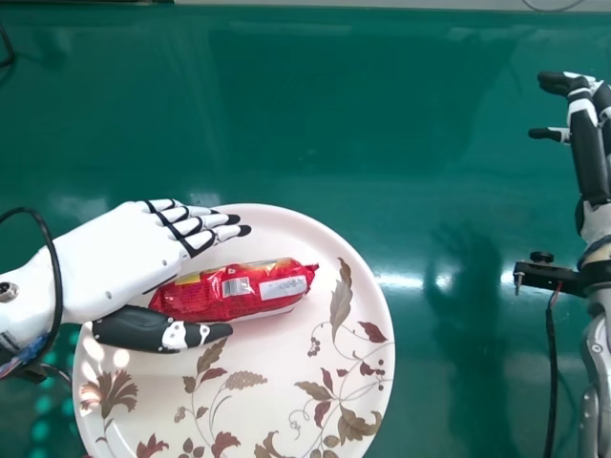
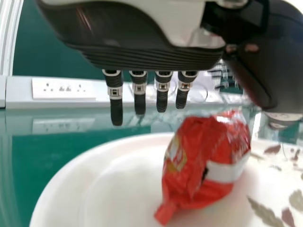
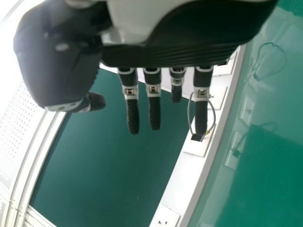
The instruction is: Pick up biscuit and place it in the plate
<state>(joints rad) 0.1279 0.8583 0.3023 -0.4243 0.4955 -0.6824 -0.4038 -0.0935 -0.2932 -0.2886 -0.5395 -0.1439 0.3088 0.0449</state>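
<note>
One biscuit packet (image 1: 234,289) sits on the plate (image 1: 277,343), left hand (image 1: 110,258) spread wide at plate's left side, right hand (image 1: 585,143) idle beyond its right; likely release step, next back left hand clear.

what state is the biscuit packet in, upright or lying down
Lying down: the red packet is stretched lengthwise across the plate, beside the open left hand.

Red biscuit packet (image 1: 205,298); white plate (image 1: 329,258), brown leaf pattern; green table (image 1: 458,114)
</note>
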